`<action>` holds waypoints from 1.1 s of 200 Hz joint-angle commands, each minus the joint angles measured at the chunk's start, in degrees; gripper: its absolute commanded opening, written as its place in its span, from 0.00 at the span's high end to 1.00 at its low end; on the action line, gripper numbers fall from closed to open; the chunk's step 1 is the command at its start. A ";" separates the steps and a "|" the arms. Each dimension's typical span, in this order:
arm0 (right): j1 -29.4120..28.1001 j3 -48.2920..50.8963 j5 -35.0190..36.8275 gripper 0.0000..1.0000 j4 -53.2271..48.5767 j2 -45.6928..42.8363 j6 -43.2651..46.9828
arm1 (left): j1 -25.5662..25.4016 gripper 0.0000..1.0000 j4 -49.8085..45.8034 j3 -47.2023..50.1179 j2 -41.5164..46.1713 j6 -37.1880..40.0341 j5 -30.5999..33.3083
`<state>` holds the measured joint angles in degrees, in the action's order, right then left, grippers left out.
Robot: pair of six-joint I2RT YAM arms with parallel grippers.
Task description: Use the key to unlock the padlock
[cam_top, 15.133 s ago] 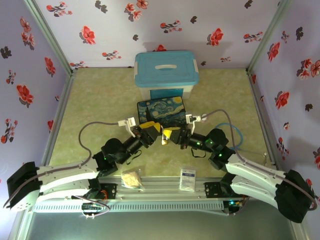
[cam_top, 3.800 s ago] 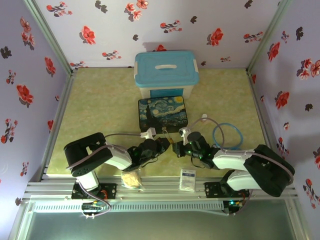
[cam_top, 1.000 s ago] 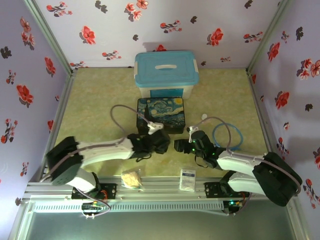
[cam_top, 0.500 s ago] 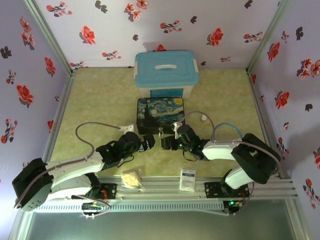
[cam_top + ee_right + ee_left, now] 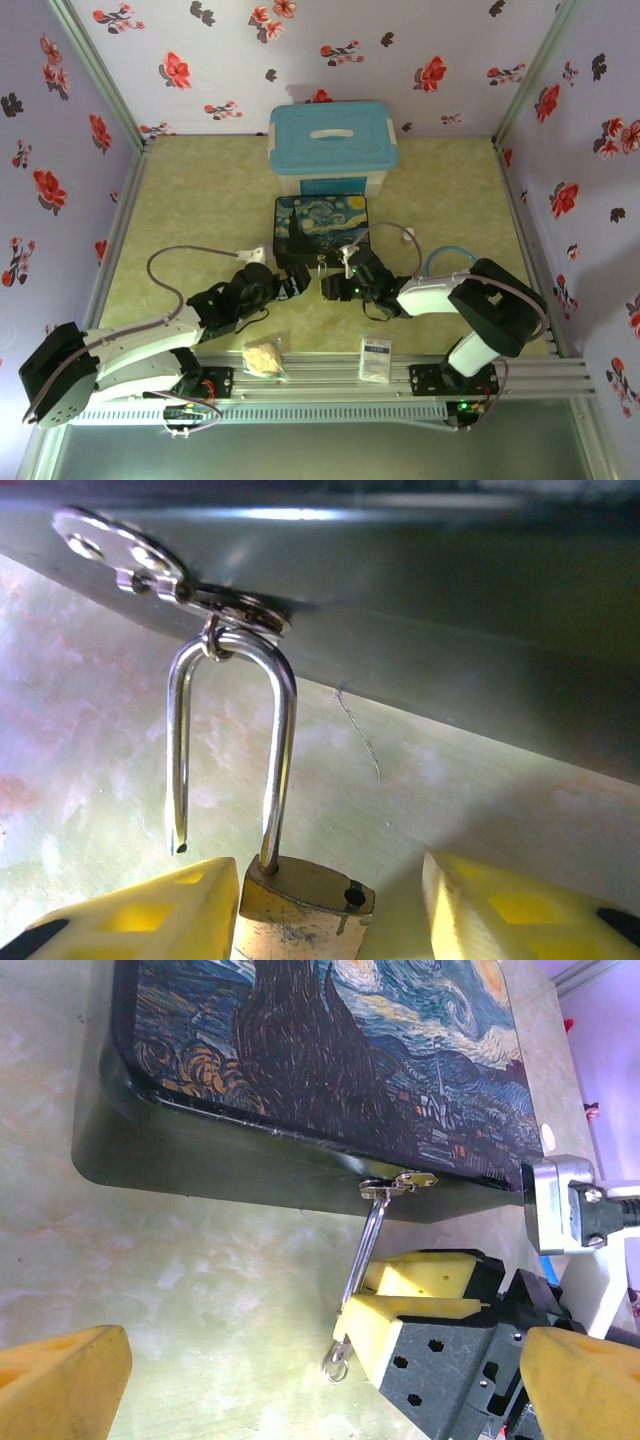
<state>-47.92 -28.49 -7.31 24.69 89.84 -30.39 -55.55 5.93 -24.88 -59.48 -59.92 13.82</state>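
The brass padlock (image 5: 300, 915) hangs by its silver shackle (image 5: 279, 750) from the hasp (image 5: 150, 565) on the front of the dark-blue painted box (image 5: 322, 228). One shackle leg stands free of the body, its tip bare. My right gripper (image 5: 330, 900) is open around the body, which touches the left finger (image 5: 140, 915) and stands apart from the right one. In the left wrist view the shackle (image 5: 370, 1240) runs down between the right gripper's yellow fingers (image 5: 420, 1295), and a small metal ring (image 5: 336, 1365) pokes out below them. The key's blade is hidden. My left gripper (image 5: 320, 1390) is wide open, close by.
A white bin with a blue lid (image 5: 332, 140) stands behind the box. A white packet (image 5: 375, 358) and a pale bag (image 5: 263, 357) lie at the front rail. A small white bottle (image 5: 406, 237) and a blue cable loop (image 5: 455, 265) lie on the right.
Over the last second the left gripper moved away to the left, and the right one came round the padlock. Since half a second ago there is hardly any movement.
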 commanded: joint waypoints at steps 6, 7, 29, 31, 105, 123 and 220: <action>-0.56 -0.48 -0.66 0.52 1.62 2.36 0.14 | 0.71 0.00 1.36 1.41 1.03 -0.73 -0.24; -0.53 -0.45 -0.72 0.52 1.74 2.40 0.06 | 0.71 0.00 1.40 1.41 1.03 -0.72 -0.26; -0.51 0.97 -1.10 0.55 4.77 2.78 -1.02 | 1.05 0.00 0.83 1.30 1.92 -1.08 -0.27; -0.53 1.09 -1.12 0.55 5.11 2.77 -1.13 | 1.06 0.00 0.77 1.19 2.09 -1.08 -0.33; -0.29 5.44 -0.33 0.71 14.09 3.67 -7.99 | 4.75 0.00 -9.98 -6.59 4.36 9.03 0.71; -0.24 8.04 0.89 0.73 17.99 3.24 -11.23 | 5.91 0.00 -15.91 -11.90 2.63 14.07 1.44; -1.02 12.13 7.73 0.86 24.85 4.57 -26.57 | 16.07 0.00 -5.36 -19.71 -17.81 32.60 4.15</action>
<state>-48.40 -18.41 -3.66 48.45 92.71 -48.62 -41.47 -5.67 -43.48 -73.71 -33.19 15.81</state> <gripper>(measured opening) 0.281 0.996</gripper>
